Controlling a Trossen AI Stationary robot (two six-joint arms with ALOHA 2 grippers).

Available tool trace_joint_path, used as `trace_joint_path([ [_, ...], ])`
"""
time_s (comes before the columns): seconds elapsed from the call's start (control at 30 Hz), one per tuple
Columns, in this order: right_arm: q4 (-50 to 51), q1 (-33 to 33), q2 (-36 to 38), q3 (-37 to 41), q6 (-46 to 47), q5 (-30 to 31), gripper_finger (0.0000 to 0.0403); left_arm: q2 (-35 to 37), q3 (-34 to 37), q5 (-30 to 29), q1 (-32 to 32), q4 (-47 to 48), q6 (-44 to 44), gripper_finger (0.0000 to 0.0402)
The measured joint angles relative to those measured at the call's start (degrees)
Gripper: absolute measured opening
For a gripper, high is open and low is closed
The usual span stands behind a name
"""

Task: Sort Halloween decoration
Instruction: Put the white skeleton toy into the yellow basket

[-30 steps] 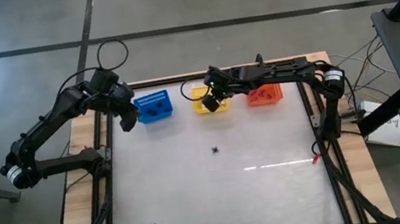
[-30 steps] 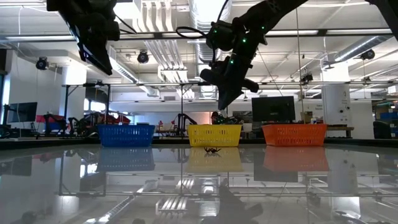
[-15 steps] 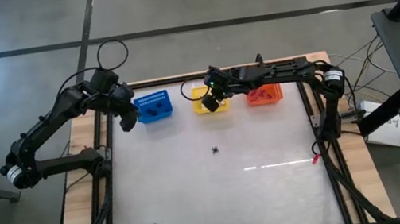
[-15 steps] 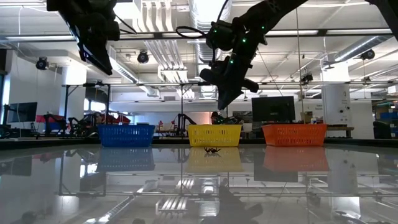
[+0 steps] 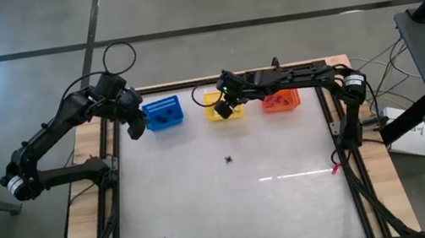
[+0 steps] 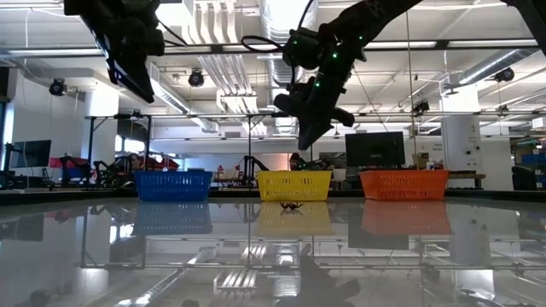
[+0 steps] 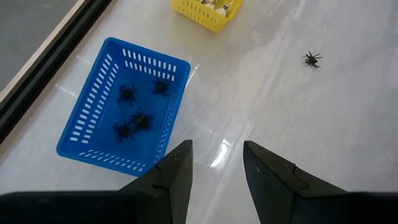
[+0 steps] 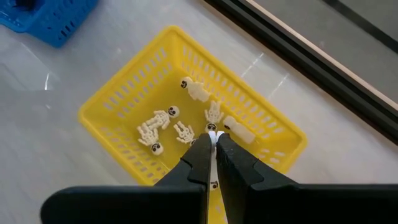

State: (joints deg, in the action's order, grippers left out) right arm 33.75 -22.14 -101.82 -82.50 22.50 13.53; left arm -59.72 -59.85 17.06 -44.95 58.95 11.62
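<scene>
Nothing has changed over the last second. Right gripper (image 8: 212, 144) stays over the yellow plastic basket (image 8: 112, 99), fingers clenched on a whitish skeleton trinket (image 8: 212, 128). Left gripper (image 7: 216, 163) waits released beside the blue plastic basket (image 7: 87, 112); one black spider trinket (image 5: 228, 160) remains on the table (image 5: 294, 200).

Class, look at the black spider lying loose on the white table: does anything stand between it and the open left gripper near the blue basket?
Nothing visible does. Bare table separates the black spider from the left gripper.

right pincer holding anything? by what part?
Right pincer is shut on a small whitish skeleton piece over the yellow basket; gripped part is hidden.
</scene>
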Motion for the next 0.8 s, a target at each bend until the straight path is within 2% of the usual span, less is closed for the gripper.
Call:
trace_joint_path([
  [0.8, -0.19, -0.01, 0.02, -0.02, 0.60, -0.10, 0.0013, 0.00, -0.01, 0.00, 0.00, 0.01, -0.15, 0.0125],
])
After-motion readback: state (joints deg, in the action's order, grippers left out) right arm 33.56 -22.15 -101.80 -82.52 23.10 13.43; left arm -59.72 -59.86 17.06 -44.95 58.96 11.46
